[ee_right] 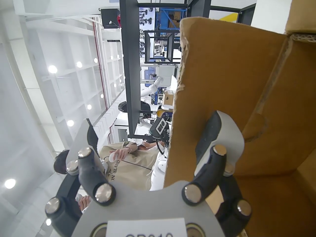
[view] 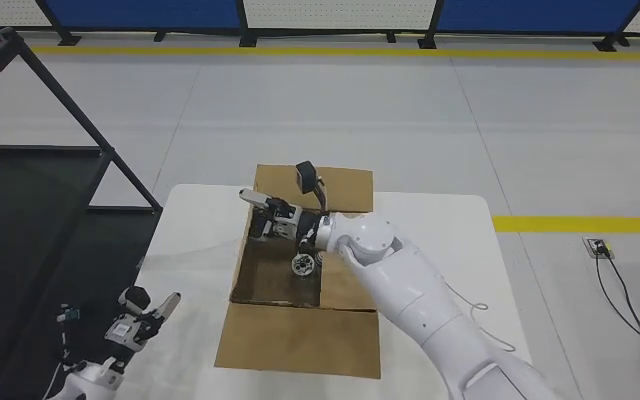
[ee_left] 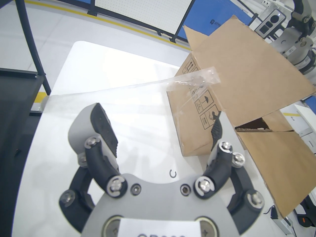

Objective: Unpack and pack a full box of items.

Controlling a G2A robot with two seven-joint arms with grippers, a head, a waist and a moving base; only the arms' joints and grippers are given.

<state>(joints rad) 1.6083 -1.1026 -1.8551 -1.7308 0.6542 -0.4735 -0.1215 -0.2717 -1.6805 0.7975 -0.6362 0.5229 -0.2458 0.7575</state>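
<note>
Cardboard box [view: 300, 340] with flaps open in the middle of the white worktop [view: 200, 220]; both hands open.
At 8 o'clock from the box, by the worktop's near-left edge, sits the left hand [view: 152, 298], fingers spread wide and gripping nothing. In its wrist view a strip of clear packing tape [ee_left: 148, 92] stretches ahead of it toward the side of the box, with the far end crumpled; cannot tell whether the tape touches the cardboard. Inside the box lies a small round pale item [view: 303, 265]. At the 11 o'clock corner of the opening is the right hand [view: 255, 212], fingers apart, straddling the cardboard wall, one finger inside and one outside, not closed on it.
</note>
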